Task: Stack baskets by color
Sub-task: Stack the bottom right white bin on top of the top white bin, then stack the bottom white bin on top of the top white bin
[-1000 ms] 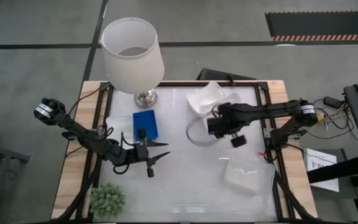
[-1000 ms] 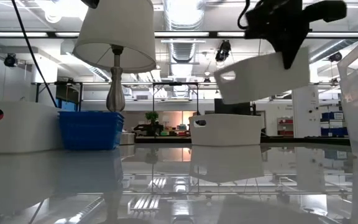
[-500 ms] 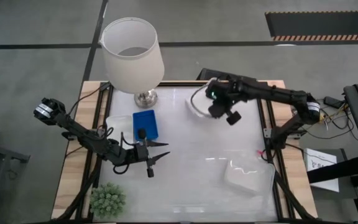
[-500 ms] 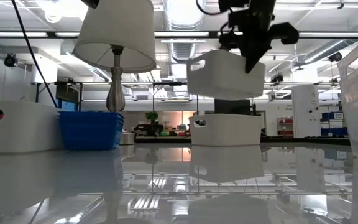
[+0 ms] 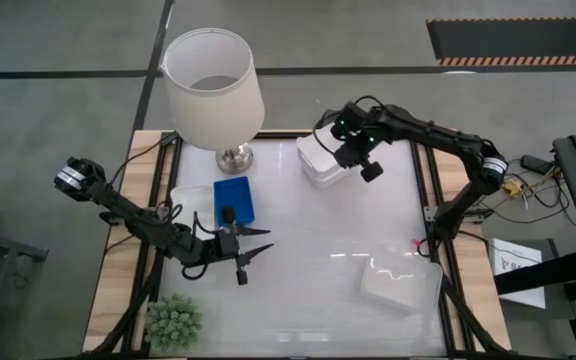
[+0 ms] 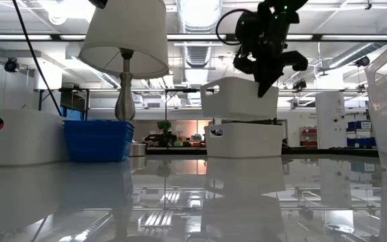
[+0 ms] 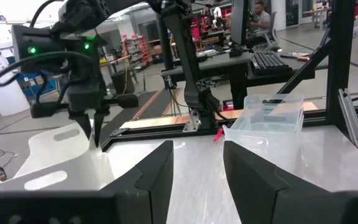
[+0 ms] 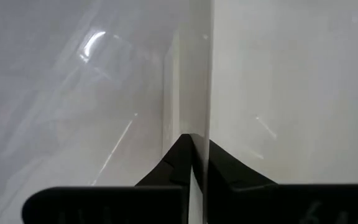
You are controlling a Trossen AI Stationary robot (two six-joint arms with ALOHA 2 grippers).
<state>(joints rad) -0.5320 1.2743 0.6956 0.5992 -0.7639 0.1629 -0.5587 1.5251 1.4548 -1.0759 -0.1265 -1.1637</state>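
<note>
**Holding a white basket over its twin**

Gripping the thin wall of a white basket (image 6: 239, 98), your right tool (image 5: 352, 157) has its fingers pinched fully together on the rim; the right wrist view shows the two dark fingertips (image 8: 188, 155) meeting on that smooth white plastic edge. You have this basket hanging just above a second white basket (image 6: 244, 140) at the far side of the counter (image 5: 318, 270), lined up over it; from the low view a narrow gap shows between them.

Your left tool (image 5: 251, 252) waits near the front left of the counter, fingers spread apart and empty, close to the bright blue basket (image 5: 233, 200). Another white basket (image 5: 190, 205) sits just beside the blue one. A translucent clear basket (image 5: 400, 282) rests at the front right, well apart from the rest.

All baskets are shallow, rectangular plastic with flared sides. You can read no writing on them.
</note>
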